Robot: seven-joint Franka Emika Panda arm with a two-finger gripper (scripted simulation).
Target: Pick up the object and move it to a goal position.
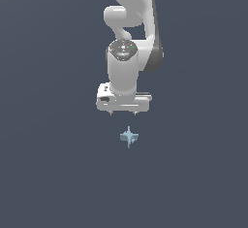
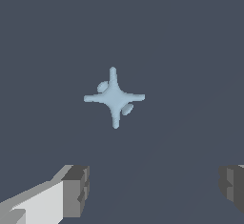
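The object (image 1: 129,136) is a small pale-blue four-pointed star lying flat on the dark grey surface. In the wrist view the object (image 2: 114,97) shows two small rounded lobes between its arms. My white gripper (image 1: 123,113) hangs above the surface, just behind the star in the exterior view and apart from it. The dark pads (image 2: 76,189) stand far apart, and nothing lies between them, so the gripper (image 2: 153,186) is open.
The white arm (image 1: 131,33) rises behind the gripper toward the top of the exterior view. A plain dark grey surface (image 1: 48,173) spreads all around the star.
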